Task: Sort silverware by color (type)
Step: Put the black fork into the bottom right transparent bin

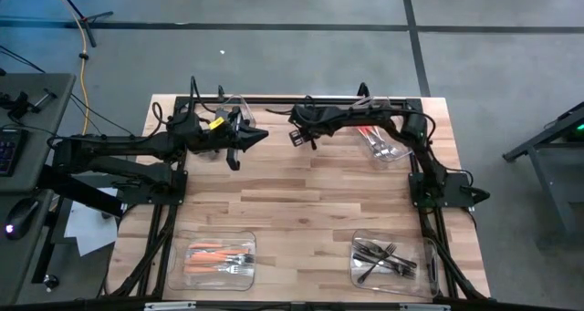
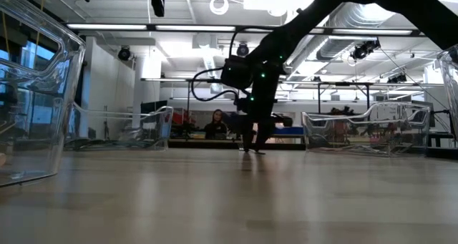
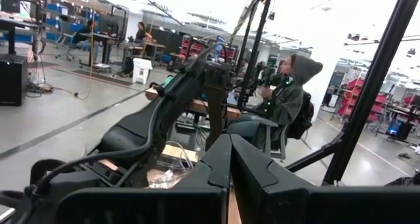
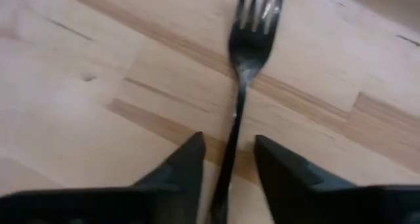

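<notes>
A dark metal fork (image 4: pixel 248 50) lies flat on the wooden table at its far middle. My right gripper (image 4: pixel 228 148) points steeply down over the fork's handle, open, with one finger on each side of the handle and a small gap to each. In the high view this gripper (image 1: pixel 299 138) is at the far centre. In the low view it (image 2: pixel 252 145) reaches down to the tabletop. My left gripper (image 3: pixel 230 159) is shut on nothing and hangs raised and level at the far left (image 1: pixel 257 136).
Clear bins stand at the corners. The near-left bin (image 1: pixel 179 256) holds orange-handled silverware, the near-right bin (image 1: pixel 358 273) dark pieces, and the far-right bin (image 1: pixel 398 156) red-handled ones. A far-left bin (image 1: pixel 239 101) sits under my left arm. Bare wood fills the table's middle. People sit beyond the table.
</notes>
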